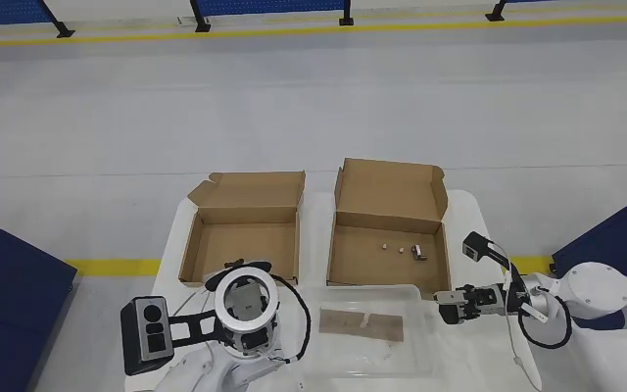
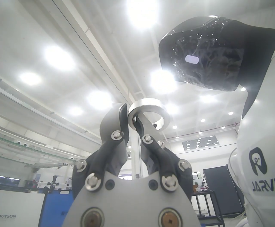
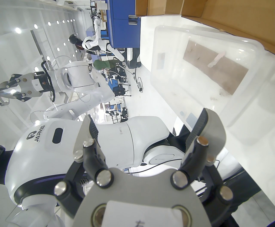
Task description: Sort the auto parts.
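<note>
Beyond one clear bin (image 1: 372, 287), two boxes (image 1: 240, 250) (image 1: 367, 269); one ring (image 2: 146, 102) pinched in left tool (image 2: 130, 117); right tool (image 3: 147, 117) spread.

The ring (image 2: 150, 103) is gleaming as smooth, polished metal. The left box (image 1: 240, 250) and right box (image 1: 372, 267) are showing matt brown cardboard; the lower-centre bin (image 1: 421, 338) is glinting as clear plastic.

Bright ceiling lamps (image 2: 142, 10) glare overhead — table (image 1: 315, 250) evenly lit

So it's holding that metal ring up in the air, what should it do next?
Probably turn the left gripper downward and carry the metal ring over a cardboard box. It pinches the ring's wall while pointing at the ceiling.
</note>
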Robot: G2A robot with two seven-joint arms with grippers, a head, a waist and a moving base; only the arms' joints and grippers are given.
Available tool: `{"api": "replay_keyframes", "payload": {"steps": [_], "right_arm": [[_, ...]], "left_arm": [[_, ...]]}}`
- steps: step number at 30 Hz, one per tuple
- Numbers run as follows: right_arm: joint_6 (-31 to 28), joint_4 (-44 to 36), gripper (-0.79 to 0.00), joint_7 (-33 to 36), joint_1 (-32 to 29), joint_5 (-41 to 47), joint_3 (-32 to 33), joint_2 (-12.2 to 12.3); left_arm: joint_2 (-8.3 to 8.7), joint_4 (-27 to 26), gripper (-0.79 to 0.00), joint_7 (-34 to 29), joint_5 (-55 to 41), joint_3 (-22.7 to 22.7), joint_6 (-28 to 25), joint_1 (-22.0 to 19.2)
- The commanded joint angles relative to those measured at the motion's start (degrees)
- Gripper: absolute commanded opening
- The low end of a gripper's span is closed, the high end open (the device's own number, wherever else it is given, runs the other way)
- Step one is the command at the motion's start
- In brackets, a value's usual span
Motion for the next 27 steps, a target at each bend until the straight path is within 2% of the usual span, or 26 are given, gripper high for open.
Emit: {"api": "replay_keyframes", "payload": {"steps": [1, 7, 12, 19, 27], "right_arm": [[0.00, 0.00, 0.000, 0.00, 0.00, 0.00, 0.00, 0.00], [0.00, 0.00, 0.000, 0.00, 0.00, 0.00, 0.00, 0.00], [0.00, 0.00, 0.000, 0.00, 0.00, 0.00, 0.00, 0.00], [0.00, 0.00, 0.000, 0.00, 0.00, 0.00, 0.00, 0.00], [0.00, 0.00, 0.000, 0.00, 0.00, 0.00, 0.00, 0.00]], "left_arm": [[-0.06, -0.42, -0.785, -1.53, -0.34, -0.29, 0.65, 0.42], [-0.09, 1.16, -0.785, -2.93, 1.43, -3.02, 0.44, 2.05], [0.04, 5.85, -0.785, -1.27, 2.45, -5.70, -1.34, 3.72], [0.41, 10.88, -0.785, -2.49, 4.66, -9.54, -1.93, 6.23], [0.62, 13.10, -0.785, -4.75, 6.03, -12.95, -1.38, 8.50]]}}
